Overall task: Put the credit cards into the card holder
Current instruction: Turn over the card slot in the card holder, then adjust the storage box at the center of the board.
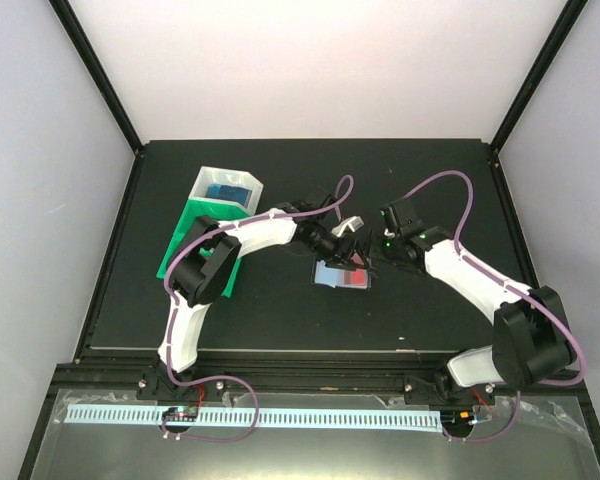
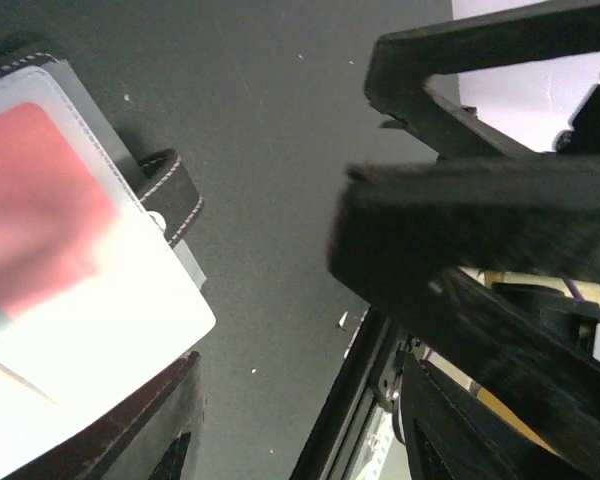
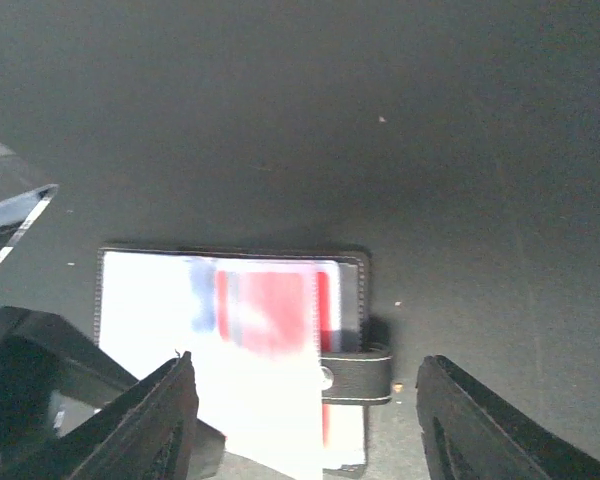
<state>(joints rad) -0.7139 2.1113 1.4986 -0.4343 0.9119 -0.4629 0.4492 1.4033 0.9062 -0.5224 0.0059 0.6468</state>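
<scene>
The card holder (image 1: 342,276) lies open on the black mat, light inside, with its black snap strap (image 3: 358,372) sticking out at one side. A red card (image 3: 270,300) sits in it. A glare-white card (image 2: 130,320) with a rounded corner lies across the holder beside the strap (image 2: 172,195); I cannot tell if it is in a pocket. My left gripper (image 1: 342,240) hovers at the holder's far side, open (image 2: 300,360), its one finger (image 2: 150,430) next to the white card. My right gripper (image 1: 373,258) is open (image 3: 305,360) just above the holder, holding nothing.
A white plastic tray (image 1: 208,178) holding blue cards stands at the back left, on a green tray (image 1: 185,235). The right arm's black body (image 2: 480,230) fills the left wrist view's right side. A pale flat piece (image 3: 10,200) shows at the left edge.
</scene>
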